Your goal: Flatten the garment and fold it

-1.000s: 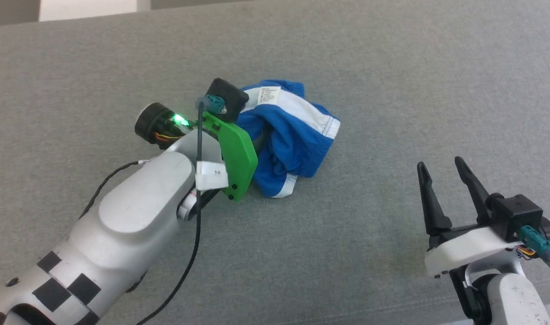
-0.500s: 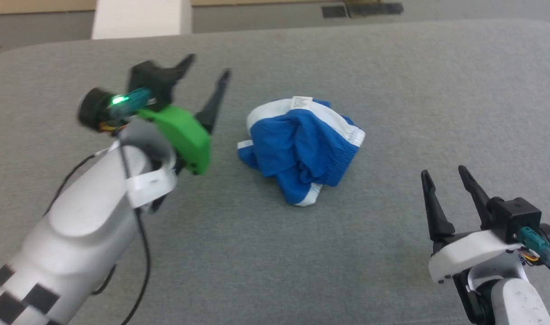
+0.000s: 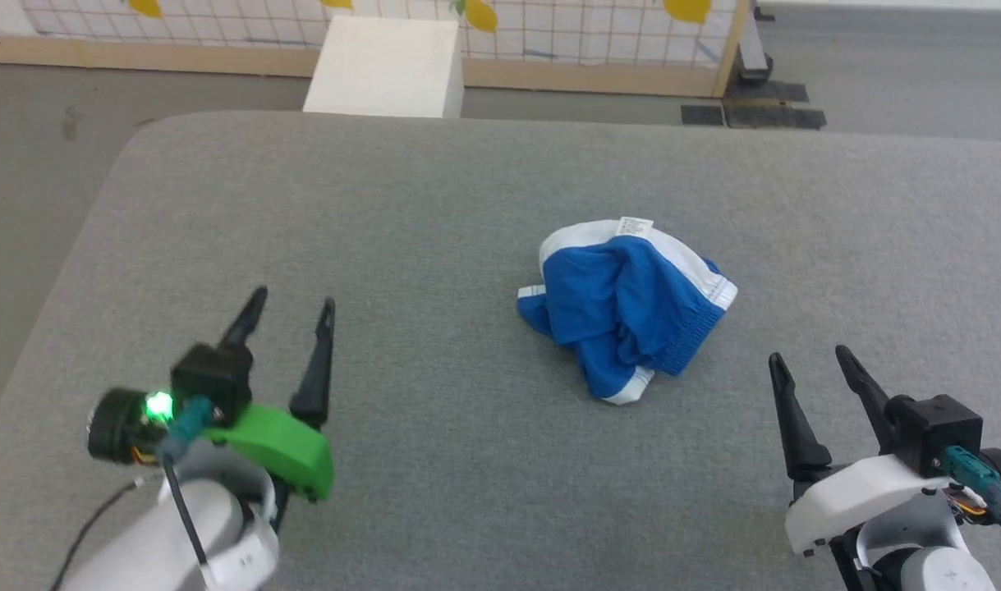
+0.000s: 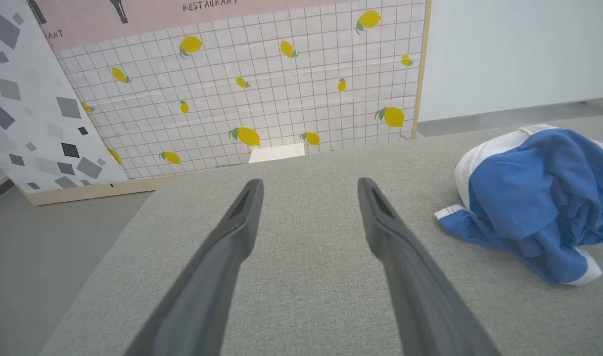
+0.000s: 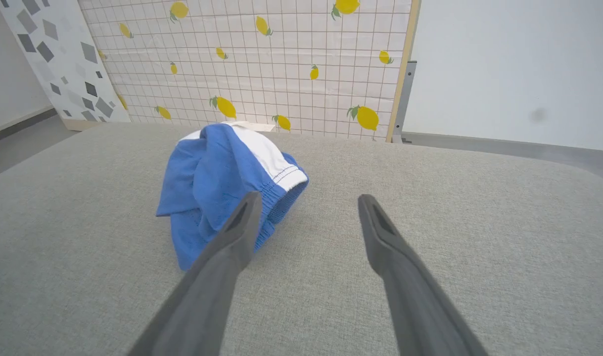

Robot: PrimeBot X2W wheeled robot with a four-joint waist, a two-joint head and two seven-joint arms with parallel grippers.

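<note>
On a grey fabric surface point(image 3: 434, 205), in front of a lemon-print grid panel point(image 4: 261, 99): one garment point(image 3: 623, 304), bunched in a blue-and-white heap right of centre, white label at its far edge. Not yet flattened, no fold made; to judge by that, the whole task still to do. Two grippers, both empty with fingers spread wide: left gripper point(image 3: 293, 300) well apart at the near left, right gripper point(image 3: 807, 355) near the heap at the near right. Beyond the far edge, one white box point(image 3: 385, 66) on the floor.

Grey fabric surface point(image 3: 434, 205), crumpled blue garment point(image 3: 627, 308) lying on it
</note>
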